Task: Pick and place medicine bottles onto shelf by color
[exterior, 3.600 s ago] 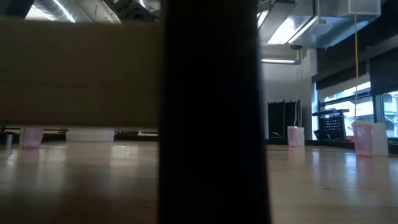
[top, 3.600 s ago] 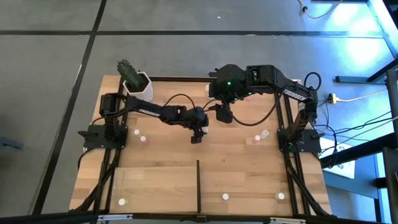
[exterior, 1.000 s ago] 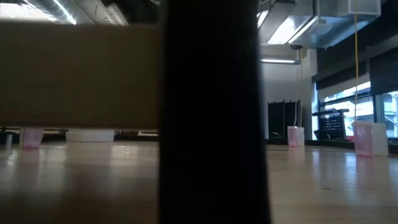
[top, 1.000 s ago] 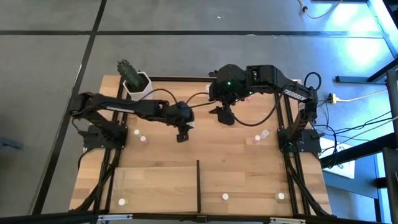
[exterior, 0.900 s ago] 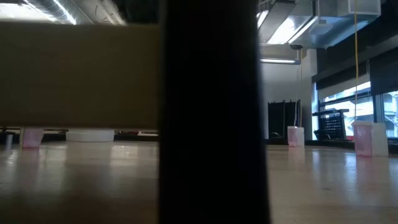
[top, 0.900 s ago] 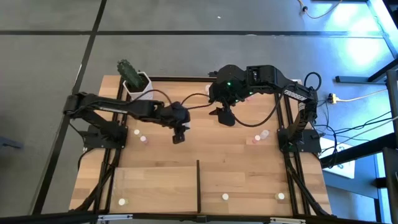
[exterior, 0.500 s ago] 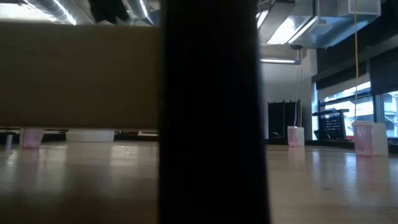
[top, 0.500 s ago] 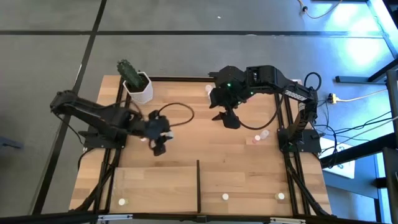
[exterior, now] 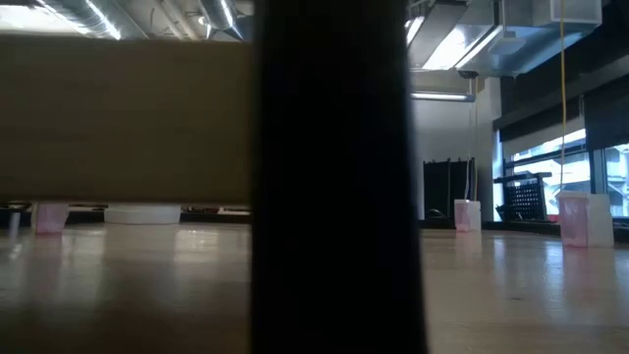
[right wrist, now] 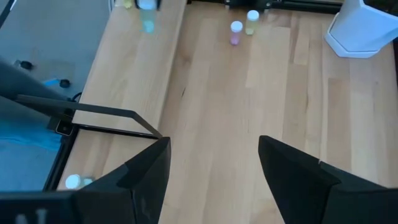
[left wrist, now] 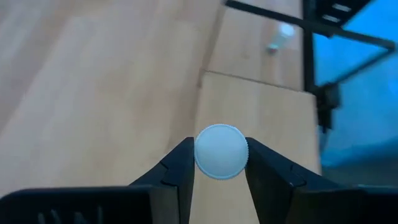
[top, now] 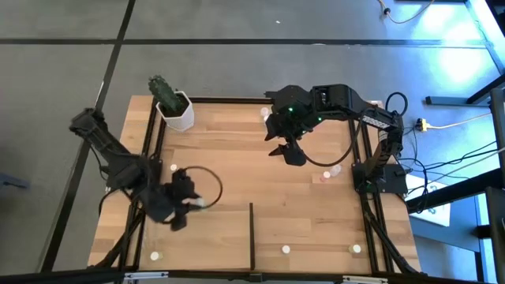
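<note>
Bottle in grip: a white-capped bottle [left wrist: 221,151] sits clamped between the two dark fingers [left wrist: 176,171] of the left pincer [top: 186,210], seen cap-on in the left wrist view, with pale wood beneath it.
Left pincer: low in the left part of the high view, at the upper edge of the shelf [top: 197,237], closed on that bottle.
Right pincer: the right pincer [top: 293,155] hangs above the table [top: 237,138] just right of centre in the upper half of the high view, its dark fingers [right wrist: 149,167] spread wide with nothing between them.
Shelf: the paler wood panel fills the lower left of the high view, with a thin black divider [top: 252,234] standing upright at its right edge.
Bottles on the shelf: one white cap [top: 155,256] at lower left.
Bottles on the table: one just right of the divider, another near the lower right corner; a pair [top: 336,170] lies right of centre in the high view, near the right arm's base; one more [top: 173,167] shows at the left, just above the left pincer.
Pot: a white hexagonal pot [top: 177,111] with a green plant stands in the upper left corner of the table.
Low view: a wide black upright [exterior: 332,177] blocks the middle; pinkish bottles [exterior: 50,216] stand at the far left and at the right [exterior: 466,214].
</note>
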Robot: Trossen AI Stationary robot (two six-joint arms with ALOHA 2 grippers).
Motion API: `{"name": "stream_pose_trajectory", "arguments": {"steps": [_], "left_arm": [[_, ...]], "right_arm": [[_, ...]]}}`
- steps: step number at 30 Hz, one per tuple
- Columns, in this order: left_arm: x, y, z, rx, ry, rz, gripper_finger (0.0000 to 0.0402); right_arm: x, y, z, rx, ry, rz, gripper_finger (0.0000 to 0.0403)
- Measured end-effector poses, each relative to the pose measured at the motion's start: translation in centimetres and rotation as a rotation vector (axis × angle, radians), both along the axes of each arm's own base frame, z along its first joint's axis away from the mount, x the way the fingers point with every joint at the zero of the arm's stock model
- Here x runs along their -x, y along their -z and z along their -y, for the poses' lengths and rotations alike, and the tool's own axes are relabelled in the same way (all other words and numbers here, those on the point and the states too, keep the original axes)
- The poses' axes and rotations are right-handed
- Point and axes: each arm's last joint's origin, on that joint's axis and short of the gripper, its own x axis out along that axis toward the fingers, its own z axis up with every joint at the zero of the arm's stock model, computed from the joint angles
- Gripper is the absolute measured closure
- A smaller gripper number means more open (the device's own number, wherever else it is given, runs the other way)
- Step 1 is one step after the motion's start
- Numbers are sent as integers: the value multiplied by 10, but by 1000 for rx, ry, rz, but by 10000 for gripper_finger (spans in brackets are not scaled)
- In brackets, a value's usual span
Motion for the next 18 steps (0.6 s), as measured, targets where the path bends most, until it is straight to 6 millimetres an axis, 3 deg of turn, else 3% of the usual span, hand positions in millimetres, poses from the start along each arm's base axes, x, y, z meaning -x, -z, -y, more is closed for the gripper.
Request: {"name": "stream_pose_trajectory", "arguments": {"steps": [11,18], "left_arm": [[11,23,48,166,-83,-63,286],[22,29,75,257,-45,-55,286]], "right_arm": [[0,0,0,-5,-6,1,159],[0,0,-1,-28,-35,5,159]]}}
